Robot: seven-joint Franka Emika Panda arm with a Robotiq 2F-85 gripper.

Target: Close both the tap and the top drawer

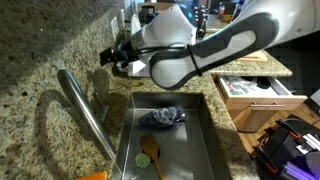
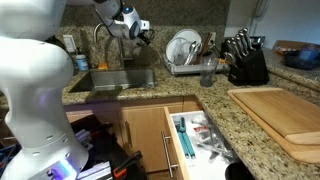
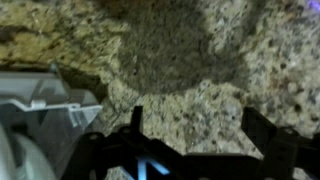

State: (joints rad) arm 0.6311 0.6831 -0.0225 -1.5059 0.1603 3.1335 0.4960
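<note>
Holds the pincer [image 3: 193, 115] wide open and empty over the granite counter [image 3: 200, 60], near the tap [image 1: 85, 110]. Shows the top drawer [image 2: 200, 140] pulled out, well apart. Blurs the wrist view; cannot make out the tap's lever.

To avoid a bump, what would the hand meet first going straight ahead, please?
Probably the granite surface; the wrist view shows nothing between it and the hand, though depth is unclear.

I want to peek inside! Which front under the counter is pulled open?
The top drawer, sticking out with its white sides showing, next to the wooden cutting board. The cabinet door beside it sits shut.
</note>
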